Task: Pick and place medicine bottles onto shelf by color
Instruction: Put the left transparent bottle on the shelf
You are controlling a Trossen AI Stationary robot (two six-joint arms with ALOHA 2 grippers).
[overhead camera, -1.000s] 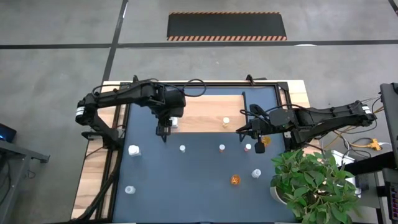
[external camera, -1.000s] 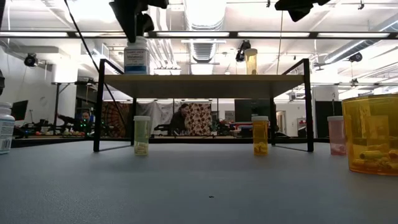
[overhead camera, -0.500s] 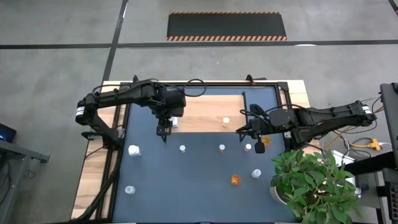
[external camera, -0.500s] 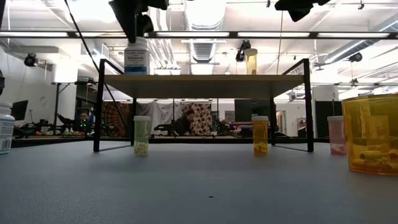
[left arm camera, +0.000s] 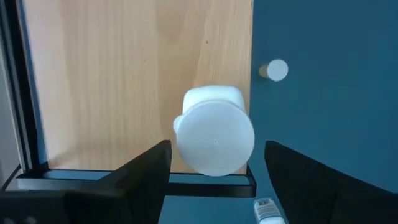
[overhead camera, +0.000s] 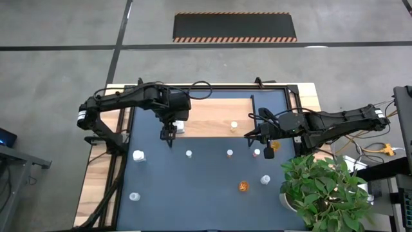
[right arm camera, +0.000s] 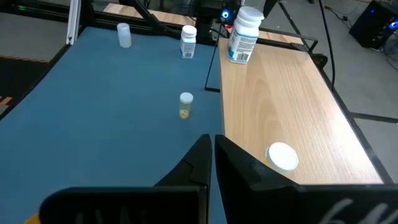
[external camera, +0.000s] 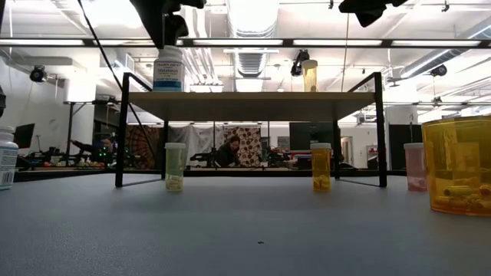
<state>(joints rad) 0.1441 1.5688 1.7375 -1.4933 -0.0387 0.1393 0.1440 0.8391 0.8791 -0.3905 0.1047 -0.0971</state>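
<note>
High view showed the left gripper [overhead camera: 169,132] above a white plastic bottle [overhead camera: 181,127] on the light-wood shelf [overhead camera: 212,116]. Left wrist view: fingers [left arm camera: 140,174] spread, the bottle between them near the board's edge; a careless retreat might topple it. Low view: label unreadable. Right wrist view: right gripper [right arm camera: 212,163] pressed together.

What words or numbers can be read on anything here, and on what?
White bottle on the shelf: blue-and-white label, print too blurred to read.
White bottle at the table's left edge: label too small to read.
Orange bottle: no readable text.
Nothing else carries legible writing.
</note>
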